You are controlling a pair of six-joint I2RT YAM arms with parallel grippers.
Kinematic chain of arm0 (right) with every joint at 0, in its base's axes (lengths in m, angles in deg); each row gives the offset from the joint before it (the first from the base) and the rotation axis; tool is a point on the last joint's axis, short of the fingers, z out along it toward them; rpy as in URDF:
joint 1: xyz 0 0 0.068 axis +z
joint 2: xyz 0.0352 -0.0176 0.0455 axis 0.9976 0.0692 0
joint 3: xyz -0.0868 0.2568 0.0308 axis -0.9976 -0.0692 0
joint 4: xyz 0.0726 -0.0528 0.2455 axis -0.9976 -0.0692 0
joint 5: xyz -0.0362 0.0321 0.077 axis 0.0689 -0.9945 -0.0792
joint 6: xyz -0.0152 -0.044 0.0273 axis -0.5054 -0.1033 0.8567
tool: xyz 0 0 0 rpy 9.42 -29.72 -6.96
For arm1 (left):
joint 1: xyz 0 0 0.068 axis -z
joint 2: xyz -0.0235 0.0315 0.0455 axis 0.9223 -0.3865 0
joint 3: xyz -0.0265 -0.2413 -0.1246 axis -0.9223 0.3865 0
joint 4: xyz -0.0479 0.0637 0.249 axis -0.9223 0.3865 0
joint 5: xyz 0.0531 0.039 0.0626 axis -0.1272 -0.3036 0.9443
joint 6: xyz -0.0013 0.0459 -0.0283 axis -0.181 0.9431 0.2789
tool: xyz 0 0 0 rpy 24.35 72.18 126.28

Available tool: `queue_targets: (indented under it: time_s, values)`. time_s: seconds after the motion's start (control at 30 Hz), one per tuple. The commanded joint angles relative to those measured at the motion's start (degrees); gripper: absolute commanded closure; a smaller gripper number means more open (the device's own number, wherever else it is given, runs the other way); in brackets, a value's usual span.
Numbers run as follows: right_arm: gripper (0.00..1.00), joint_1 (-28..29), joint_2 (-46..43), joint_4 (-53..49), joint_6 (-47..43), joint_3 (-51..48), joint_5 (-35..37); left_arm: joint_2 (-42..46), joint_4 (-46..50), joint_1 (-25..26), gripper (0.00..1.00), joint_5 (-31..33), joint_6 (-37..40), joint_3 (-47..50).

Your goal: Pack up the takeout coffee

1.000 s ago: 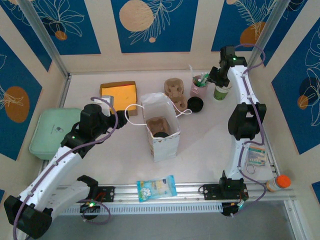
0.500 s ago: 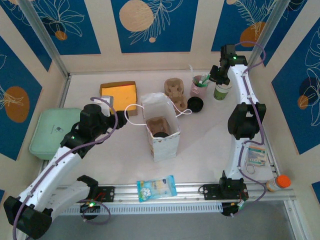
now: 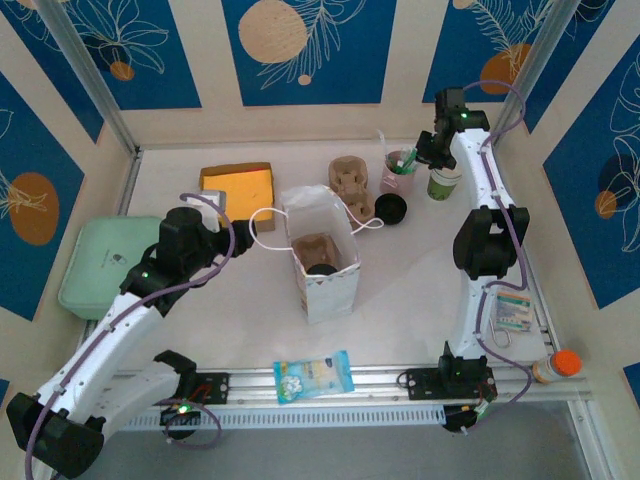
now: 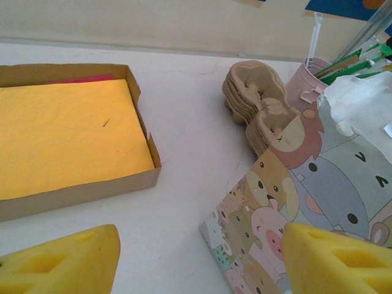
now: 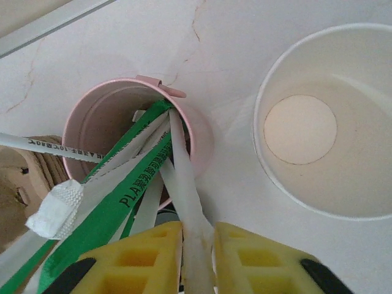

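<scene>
While left jaws gape empty, right jaws pinch white stick (image 5: 184, 184).

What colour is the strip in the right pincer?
Plain white; the paper strip sits between the right pincer fingers. Best seen in the right wrist view.
</scene>
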Motion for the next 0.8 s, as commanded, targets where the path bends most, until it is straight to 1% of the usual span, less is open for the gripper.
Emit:
queue_targets:
  time_s: [0.0, 0.53, 0.77]
  values:
    - [0.75, 0.16, -2.75, -1.87, -0.68, 1.94, 1.45, 1.53, 0.28, -0.45, 0.30, 0.63, 0.78, -1.71]
    - [0.74, -0.42, -2.33, -2.76, -0.80, 4.09, 1.43, 2.00, 0.79, -0.43, 0.30, 0.98, 1.05, -2.13]
    - [0.78, -0.16, -2.40, -2.88, -0.61, 3.66, 1.09, 1.63, 0.55, -0.45, 0.30, 0.89, 1.00, -2.22]
